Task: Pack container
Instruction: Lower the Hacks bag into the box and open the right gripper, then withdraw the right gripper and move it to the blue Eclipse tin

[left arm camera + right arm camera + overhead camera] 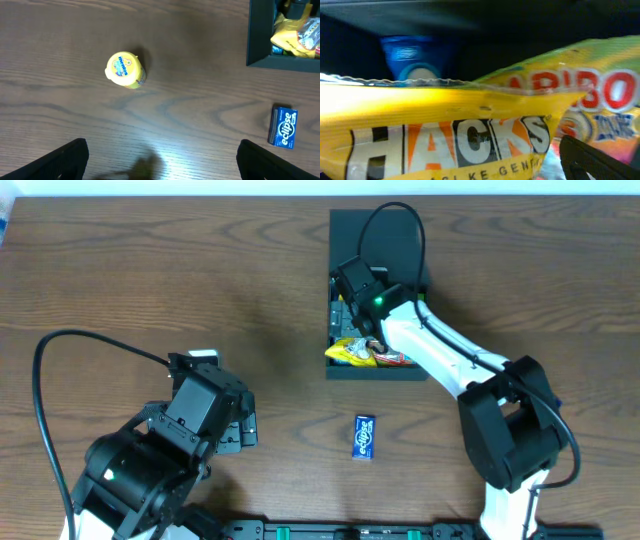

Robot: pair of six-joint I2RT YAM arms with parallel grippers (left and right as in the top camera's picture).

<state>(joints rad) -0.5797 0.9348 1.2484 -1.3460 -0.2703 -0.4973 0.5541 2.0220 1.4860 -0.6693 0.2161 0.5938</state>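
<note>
While left fingers [65,160] and right fingers [600,160] stand apart, Hacks bag [445,130] and Haribo bag [600,90] occupy the container [259,35].

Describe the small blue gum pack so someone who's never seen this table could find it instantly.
Find the dark container at the far side of the wooden table. Alone in front of its near wall lies the gum pack. It is flat, rectangular and blue with white Eclipse lettering, unlike the round yellow Mentos tub.
</note>
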